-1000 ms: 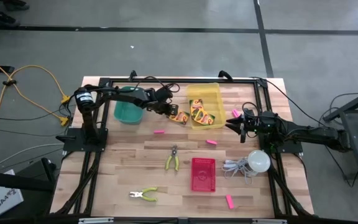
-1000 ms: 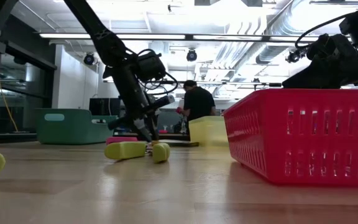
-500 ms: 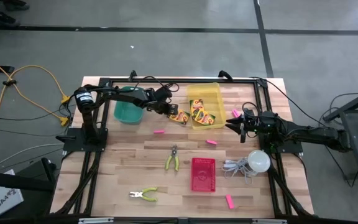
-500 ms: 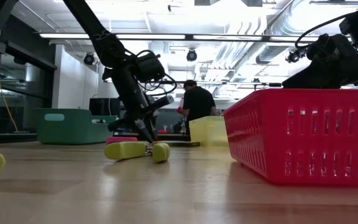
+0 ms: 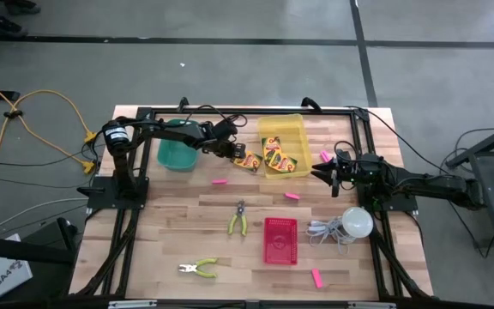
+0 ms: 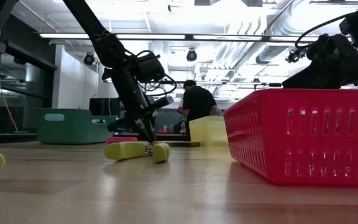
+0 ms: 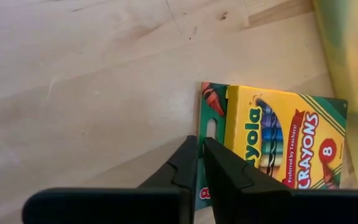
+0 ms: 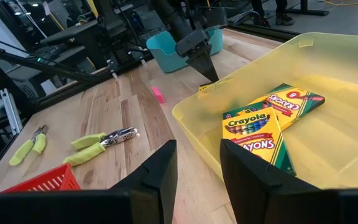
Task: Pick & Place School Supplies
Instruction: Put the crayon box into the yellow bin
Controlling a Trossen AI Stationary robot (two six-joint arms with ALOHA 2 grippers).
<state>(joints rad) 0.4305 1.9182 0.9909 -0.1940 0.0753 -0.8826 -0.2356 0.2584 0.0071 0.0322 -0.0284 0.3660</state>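
Three flat yellow-and-green crayon boxes: two in the translucent yellow plastic bin (image 5: pixel 283 144), one (image 7: pixel 277 140) outside its left wall; four pink eraser blocks (image 5: pixel 219 181) scattered.
Left gripper (image 7: pixel 201 163) reaches low, pinching the outside box's green tab; right gripper (image 8: pixel 197 165) hovers spread, right of bin.

Our left arm reaches from its far-left base rightward across the far side of the surface, wrist angled down. Left hand (image 5: pixel 237 154) is low at the surface, fingers (image 7: pixel 185 163) nearly closed with a thin slit between them, pinching the edge of a crayon box (image 7: pixel 278 140). Our right arm stretches in from the right, held level. Right hand (image 5: pixel 319 174) points left, fingers (image 8: pixel 161 168) apart, holding nothing.
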